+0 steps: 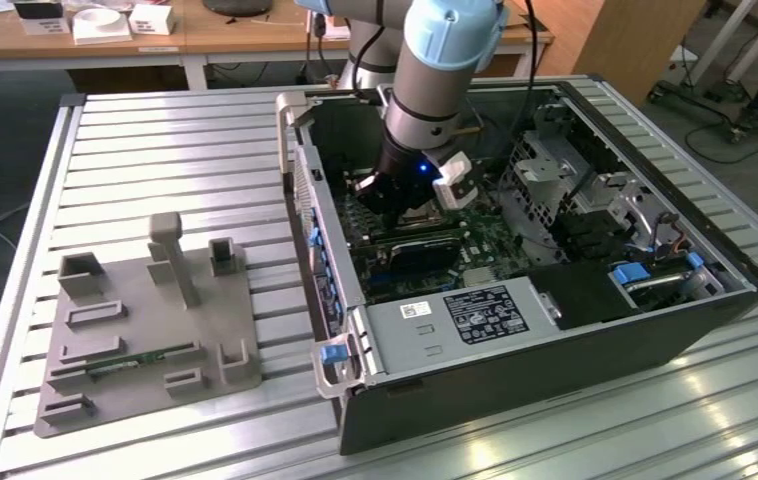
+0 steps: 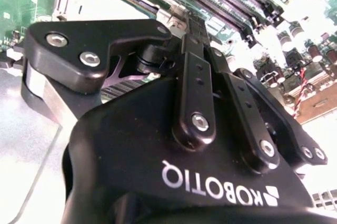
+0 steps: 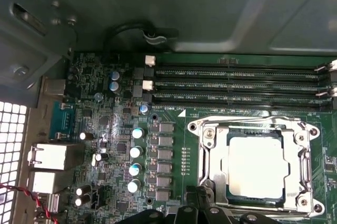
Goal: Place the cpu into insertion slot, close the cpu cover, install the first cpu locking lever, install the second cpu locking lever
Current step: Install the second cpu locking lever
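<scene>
Memory slots (image 3: 237,84) flank insertion slot (image 3: 258,168); above open.

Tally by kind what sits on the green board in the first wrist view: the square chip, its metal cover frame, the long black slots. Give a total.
cpu: 1
cpu cover: 1
long black memory slots: 4
Total: 6

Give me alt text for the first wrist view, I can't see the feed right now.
The cpu lies flat in the insertion slot, with the silvery cpu cover framing it on the green motherboard. The black hand shows at the picture's edge beside the socket; long black memory slots run on the opposite side.
</scene>
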`<state>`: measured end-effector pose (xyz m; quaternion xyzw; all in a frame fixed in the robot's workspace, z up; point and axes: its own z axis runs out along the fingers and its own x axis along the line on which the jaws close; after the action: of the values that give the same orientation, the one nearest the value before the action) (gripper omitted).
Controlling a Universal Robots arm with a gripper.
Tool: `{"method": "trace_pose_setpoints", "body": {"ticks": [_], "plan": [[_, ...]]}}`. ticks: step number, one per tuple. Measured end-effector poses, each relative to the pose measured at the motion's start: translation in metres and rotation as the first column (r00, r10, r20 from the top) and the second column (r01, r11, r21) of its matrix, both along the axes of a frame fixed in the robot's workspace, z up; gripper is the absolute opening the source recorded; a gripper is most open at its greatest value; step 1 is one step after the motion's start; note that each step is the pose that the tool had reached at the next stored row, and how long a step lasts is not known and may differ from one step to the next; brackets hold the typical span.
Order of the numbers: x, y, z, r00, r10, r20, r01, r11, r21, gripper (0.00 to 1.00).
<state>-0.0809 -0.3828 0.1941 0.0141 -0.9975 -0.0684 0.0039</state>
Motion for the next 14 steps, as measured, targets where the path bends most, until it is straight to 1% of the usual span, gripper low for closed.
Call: {"method": "trace_pose_setpoints", "body": {"ticks": [3, 4, 7, 10, 14], "plan": [[0.0002, 0.0004, -0.0003, 1.0000, 0.000, 0.0004, 0.000, 0.9998, -0.0188, 0.10], [0.0002, 0.0003, -0.0003, 1.0000, 0.000, 0.0003, 0.000, 0.9998, -0.0205, 0.10], [0.0002, 0.0007, 0.0003, 1.0000, 0.001, 0.0003, -0.001, 0.9998, -0.0214, 0.10], [0.0003, 0.0017, 0.0017, 1.0000, 0.001, 0.0011, -0.001, 0.9998, -0.0199, 0.10], [0.0002, 0.0025, 0.0079, 1.0000, 0.001, 0.0004, -0.001, 0.9998, -0.0208, 0.10]]}}
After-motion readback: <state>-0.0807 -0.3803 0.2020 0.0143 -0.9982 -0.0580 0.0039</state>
